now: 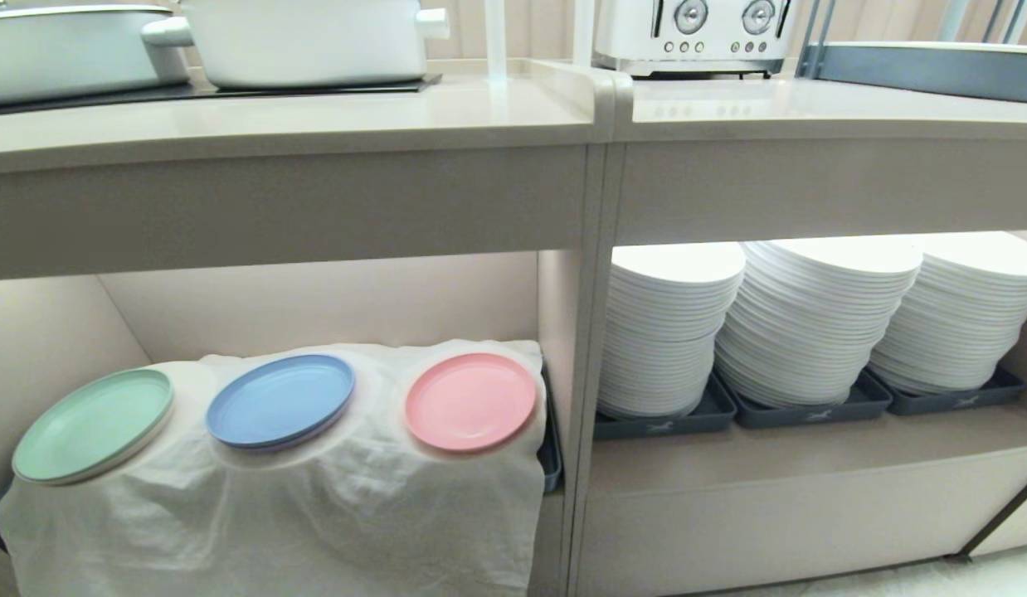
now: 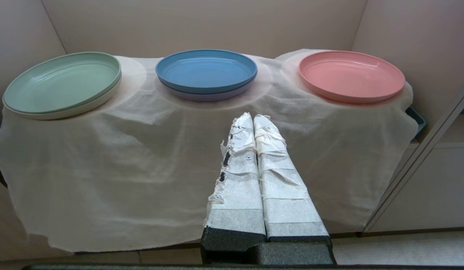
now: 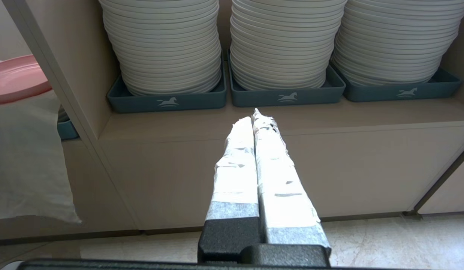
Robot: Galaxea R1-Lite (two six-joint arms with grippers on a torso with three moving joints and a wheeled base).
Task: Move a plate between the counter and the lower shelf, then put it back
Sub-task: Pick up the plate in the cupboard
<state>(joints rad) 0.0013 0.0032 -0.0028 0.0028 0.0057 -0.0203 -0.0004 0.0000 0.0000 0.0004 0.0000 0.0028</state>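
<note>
Neither arm shows in the head view. Pink plate sits on the cloth-draped lower shelf, rightmost mound, close to the recess side wall; blue plate and green plate lie to its left. Cloth hides the mounds beneath. Bench front clear above. Left end effector fingers pressed together, empty, before the cloth. Right end effector likewise closed, empty, facing the stacked white plates.
</note>
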